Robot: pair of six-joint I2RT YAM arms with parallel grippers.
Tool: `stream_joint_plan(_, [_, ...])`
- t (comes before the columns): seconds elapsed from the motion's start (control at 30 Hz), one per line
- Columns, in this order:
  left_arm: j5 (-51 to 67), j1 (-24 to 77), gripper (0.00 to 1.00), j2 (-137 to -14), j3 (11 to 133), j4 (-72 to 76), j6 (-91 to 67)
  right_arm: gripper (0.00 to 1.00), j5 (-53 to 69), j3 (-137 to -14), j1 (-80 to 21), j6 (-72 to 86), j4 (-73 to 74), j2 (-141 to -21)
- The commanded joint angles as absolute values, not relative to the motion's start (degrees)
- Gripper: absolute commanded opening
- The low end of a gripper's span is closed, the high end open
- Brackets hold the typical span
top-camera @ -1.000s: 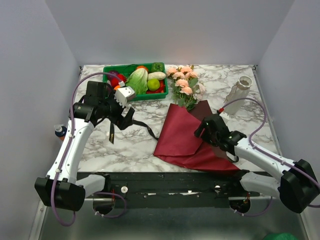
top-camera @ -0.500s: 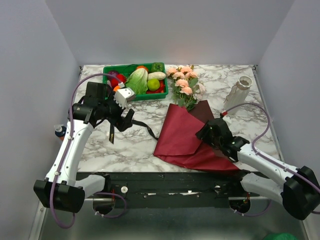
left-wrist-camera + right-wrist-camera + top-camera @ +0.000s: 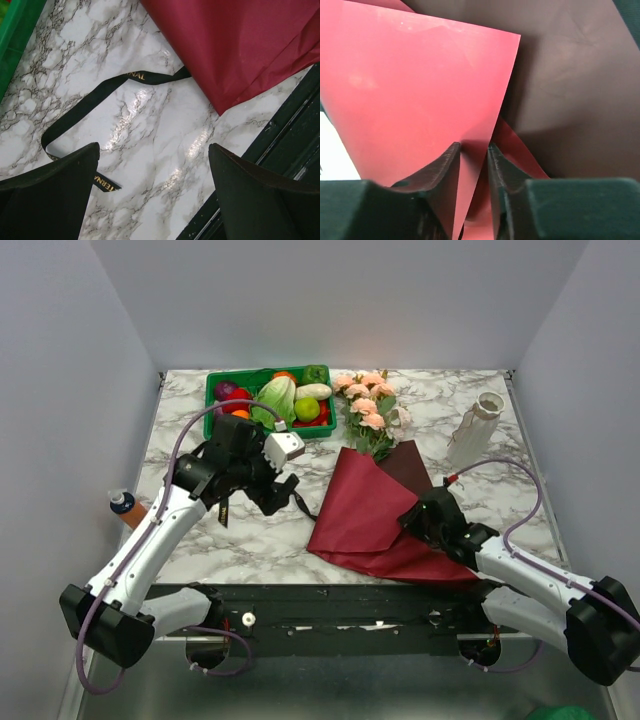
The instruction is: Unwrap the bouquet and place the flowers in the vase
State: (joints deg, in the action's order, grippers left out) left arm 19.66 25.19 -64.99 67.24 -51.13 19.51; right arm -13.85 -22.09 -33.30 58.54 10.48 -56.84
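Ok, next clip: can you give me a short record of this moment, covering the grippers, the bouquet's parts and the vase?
left gripper: open, holding nothing, above the ribbon
right gripper: shut on a fold of the paper wrap
ribbon: off the bouquet, lying loose on the table beside the paper wrap
paper wrap: dark red, partly opened out
flowers: stems at the wrap's far end, blooms towards the back
vase: back right, apart from the flowers, none in it
task stage: unwrapping
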Motion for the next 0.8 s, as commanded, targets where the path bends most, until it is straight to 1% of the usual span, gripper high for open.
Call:
stream_joint_plan(0.0, [13.2,31.0,0.99,-65.5,65.1,-47.4,16.4,0.29,-13.4,-23.8,-33.0,57.8,5.8,-56.1])
stream_joint_plan(0.03, [12.3,32.0,0.99,-65.8,64.9,-46.5,16.3,0.24,-12.9,-24.2,-33.0,57.4,5.3,-55.9])
stream_joint_plan(0.07, [11.9,32.7,0.99,-65.8,64.7,-46.3,15.9,0.13,-12.7,-24.5,-33.0,57.0,4.2,-55.9])
stream_joint_plan(0.13, [11.1,32.7,0.99,-65.9,65.1,-45.6,15.5,0.02,-11.5,-26.1,-33.0,56.1,3.4,-56.4])
stream_joint_plan(0.17, [10.7,32.8,0.99,-65.8,65.7,-45.4,15.3,0.01,-11.1,-26.7,-33.0,55.8,2.7,-56.8])
stream_joint_plan(0.27, [8.0,32.7,0.99,-64.5,67.1,-44.3,14.3,0.01,-9.4,-28.4,-34.2,54.4,0.5,-56.6])
stream_joint_plan(0.33, [5.6,32.7,0.99,-63.9,67.9,-42.9,12.9,0.01,-10.4,-31.6,-37.3,52.8,-1.4,-56.9])
stream_joint_plan(0.47, [-7.9,30.7,0.99,-63.7,69.3,-37.9,7.7,0.01,-10.1,-38.3,-43.4,49.1,-4.8,-61.4])
stream_joint_plan(0.53, [-9.3,27.4,0.99,-64.5,70.4,-37.0,4.9,0.01,-8.2,-40.9,-46.7,47.6,-7.0,-66.7])
stream_joint_plan(0.6, [-8.2,25.1,0.99,-65.3,71.8,-37.2,3.9,0.01,-7.3,-45.6,-49.3,46.7,-9.0,-71.1])
stream_joint_plan(0.63, [-7.8,24.4,0.99,-65.5,72.2,-37.3,3.6,0.01,-6.1,-47.3,-50.0,46.3,-10.0,-75.5])
stream_joint_plan(0.77, [-7.3,22.2,0.99,-64.5,73.2,-38.1,3.2,0.01,-3.1,-56.3,-52.4,45.4,-13.7,-86.0])
